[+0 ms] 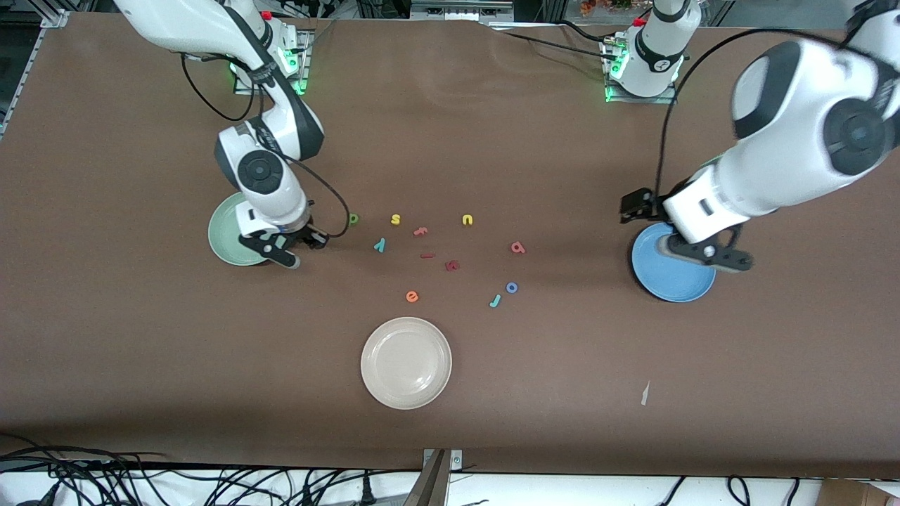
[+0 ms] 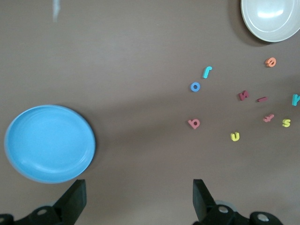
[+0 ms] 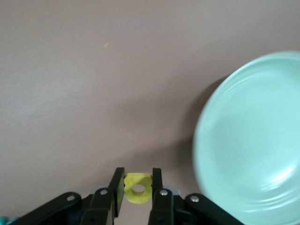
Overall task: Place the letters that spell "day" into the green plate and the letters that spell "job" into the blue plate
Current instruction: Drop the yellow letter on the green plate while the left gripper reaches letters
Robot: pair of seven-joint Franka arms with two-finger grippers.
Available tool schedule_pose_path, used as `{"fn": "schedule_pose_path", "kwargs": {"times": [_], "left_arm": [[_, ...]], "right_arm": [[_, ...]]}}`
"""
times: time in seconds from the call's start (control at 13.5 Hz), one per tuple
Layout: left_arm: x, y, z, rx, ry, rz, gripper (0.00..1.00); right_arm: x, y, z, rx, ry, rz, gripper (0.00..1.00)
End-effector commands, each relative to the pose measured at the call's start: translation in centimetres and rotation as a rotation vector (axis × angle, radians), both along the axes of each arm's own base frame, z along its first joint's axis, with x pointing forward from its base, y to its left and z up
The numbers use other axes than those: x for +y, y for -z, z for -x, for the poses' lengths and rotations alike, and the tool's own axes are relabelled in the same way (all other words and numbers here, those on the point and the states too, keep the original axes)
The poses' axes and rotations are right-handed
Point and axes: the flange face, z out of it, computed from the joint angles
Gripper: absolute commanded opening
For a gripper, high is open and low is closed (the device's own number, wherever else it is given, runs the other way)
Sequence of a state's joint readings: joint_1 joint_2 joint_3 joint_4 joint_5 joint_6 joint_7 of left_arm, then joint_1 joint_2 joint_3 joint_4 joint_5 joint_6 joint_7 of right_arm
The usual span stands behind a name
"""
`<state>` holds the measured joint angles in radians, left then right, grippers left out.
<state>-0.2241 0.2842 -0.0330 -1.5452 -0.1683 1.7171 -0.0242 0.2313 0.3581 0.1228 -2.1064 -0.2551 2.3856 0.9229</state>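
here the right gripper [image 3: 138, 187] pinches the yellow "a" [image 3: 138, 188] between its fingers, jaws pressed onto the foam from both sides, over the table [image 1: 562, 393] just beside the green plate [image 1: 226, 242]. in the right wrist view the plate's bowl shows pale mint and holds nothing visible. the left gripper [image 2: 139, 197] hangs with its jaws spread wide and holding nothing, over the edge of the blue plate [image 1: 678, 284] at the left arm's end of the table; that arm is moving.

the other letters lie scattered on the table between the two plates. the green "d" [image 1: 354, 218] sits nearest the right gripper, with the light-blue "y" [image 1: 380, 244] a little nearer the front camera. the pink-red "b" [image 1: 518, 247], the blue "o" [image 1: 512, 287] and the teal "j" [image 1: 495, 301] lie toward the blue plate, the "o" and "j" just beside each other. a yellow "s" [image 1: 396, 219], a yellow "u" [image 1: 467, 220], a dark red "k" [image 1: 452, 266] and an orange "e" [image 1: 412, 296] lie among them. a cream-white plate [image 1: 406, 362] rests nearest the front camera.
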Motion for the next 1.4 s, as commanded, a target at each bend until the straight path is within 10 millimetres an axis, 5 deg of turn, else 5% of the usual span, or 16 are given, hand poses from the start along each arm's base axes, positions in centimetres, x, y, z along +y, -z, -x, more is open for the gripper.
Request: {"fn": "schedule_pose_path", "kwargs": {"times": [0.0, 0.15, 0.44, 0.52, 0.59, 0.89, 1.11, 1.33], "left_arm": [[-2.1, 5.6, 0.0, 0.026, 0.019, -0.019, 1.00], [-4.8, 11.3, -0.2, 0.032, 0.105, -0.122, 1.00], [-8.6, 14.8, -0.1, -0.014, 0.190, -0.147, 1.00], [-9.2, 15.8, -0.1, -0.020, 0.200, -0.147, 1.00], [-9.6, 16.5, -0.1, -0.030, 0.204, -0.145, 1.00], [-12.2, 19.3, 0.3, -0.100, 0.204, -0.108, 1.00], [-12.5, 22.6, 1.8, -0.147, 0.167, -0.053, 1.00], [-13.0, 24.0, 2.8, -0.139, 0.142, -0.022, 0.99]], "right_arm": [[-5.4, -0.9, -0.2, 0.036, -0.112, 0.039, 0.06], [-7.8, 0.3, 0.7, 0.039, -0.152, 0.034, 0.06], [-9.9, 4.0, 3.4, 0.017, -0.178, 0.004, 0.09], [-10.2, 3.8, 3.2, 0.012, -0.158, 0.004, 0.37], [-10.2, 3.8, 3.3, 0.015, -0.153, 0.005, 0.99], [-9.7, 1.7, 2.6, 0.010, -0.112, 0.012, 1.00], [-1.5, 1.0, 3.8, -0.028, 0.077, -0.040, 1.00], [4.3, 1.4, 5.0, -0.039, 0.194, -0.074, 1.00]]}}
